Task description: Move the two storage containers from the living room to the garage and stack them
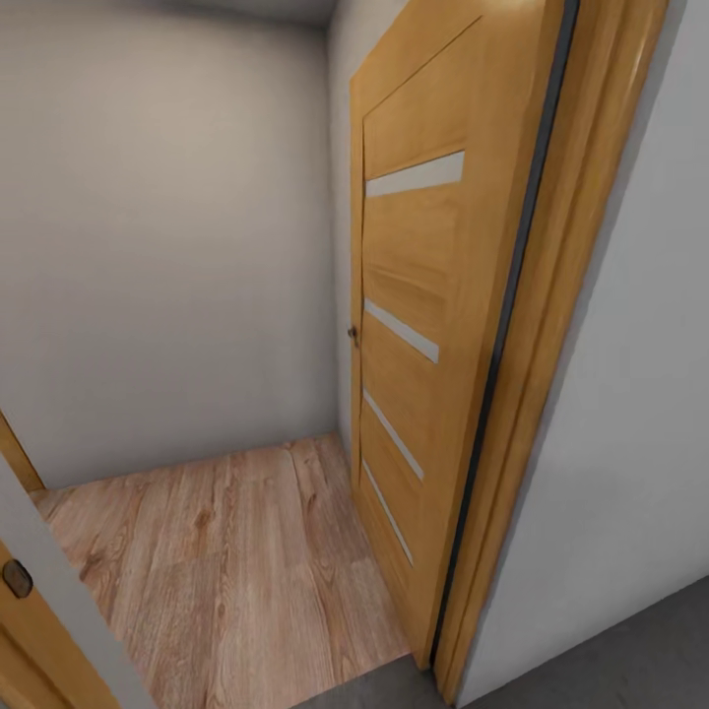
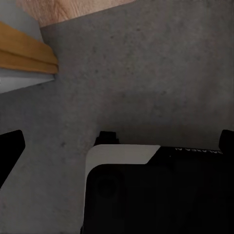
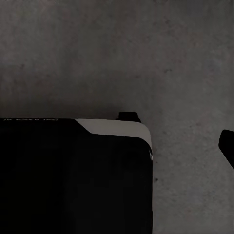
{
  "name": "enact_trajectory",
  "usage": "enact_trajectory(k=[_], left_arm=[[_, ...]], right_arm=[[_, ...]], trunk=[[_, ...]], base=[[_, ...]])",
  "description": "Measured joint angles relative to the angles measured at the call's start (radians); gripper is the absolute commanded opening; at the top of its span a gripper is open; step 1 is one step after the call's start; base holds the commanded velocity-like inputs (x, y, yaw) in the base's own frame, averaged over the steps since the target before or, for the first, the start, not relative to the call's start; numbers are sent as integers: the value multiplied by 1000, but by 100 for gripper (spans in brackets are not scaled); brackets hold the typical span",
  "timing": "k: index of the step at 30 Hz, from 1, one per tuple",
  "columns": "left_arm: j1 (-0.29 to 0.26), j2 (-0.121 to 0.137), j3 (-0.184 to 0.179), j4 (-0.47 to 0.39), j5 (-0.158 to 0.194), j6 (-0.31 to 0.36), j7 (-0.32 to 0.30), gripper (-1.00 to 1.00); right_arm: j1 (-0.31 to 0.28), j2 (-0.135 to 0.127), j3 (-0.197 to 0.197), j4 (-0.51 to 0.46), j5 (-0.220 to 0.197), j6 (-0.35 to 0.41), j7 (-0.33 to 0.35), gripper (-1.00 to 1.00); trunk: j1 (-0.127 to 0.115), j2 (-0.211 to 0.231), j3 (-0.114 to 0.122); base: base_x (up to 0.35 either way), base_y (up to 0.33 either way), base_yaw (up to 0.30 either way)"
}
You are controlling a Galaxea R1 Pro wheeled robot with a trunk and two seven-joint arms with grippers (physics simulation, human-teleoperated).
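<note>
The two storage containers are out of view. Dark grey concrete floor (image 1: 630, 660) lies under me, and both wrist views look down on it (image 2: 146, 73) (image 3: 122, 58). My left gripper (image 2: 121, 137) is open over the concrete, one black finger (image 2: 9, 148) at each side edge and nothing between them. Of my right gripper (image 3: 117, 139), one black finger (image 3: 227, 146) stands far out at the picture's edge; the other is lost against my dark base. It holds nothing.
An open wooden door (image 1: 423, 325) with pale slats hangs in its frame (image 1: 532, 394); beyond it lie wood-plank flooring (image 1: 226, 571) and a plain wall. A white wall (image 1: 630, 394) stands at the right, a jamb (image 1: 39, 611) at the left. My black-and-white base (image 2: 161, 195) is below the grippers.
</note>
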Motion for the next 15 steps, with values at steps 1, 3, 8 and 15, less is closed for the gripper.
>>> enact_trajectory(k=[1, 3, 8, 15], left_arm=[[0, 0, 0, 0, -1, 0, 0, 100], [0, 1, 0, 0, -3, 0, -1, 100], [0, 1, 0, 0, -5, 0, -1, 100], [0, 1, 0, 0, -5, 0, -1, 100]], right_arm=[[0, 0, 0, 0, 0, 0, 0, 100], [0, 0, 0, 0, 0, 0, 0, 100], [0, 0, 0, 0, 1, 0, 0, 100], [0, 0, 0, 0, 1, 0, 0, 100]], trunk=[[0, 0, 0], [0, 0, 0], [-1, 0, 0], [-1, 0, 0]], base=[[148, 0, 0], [207, 0, 0], [291, 0, 0], [317, 0, 0]])
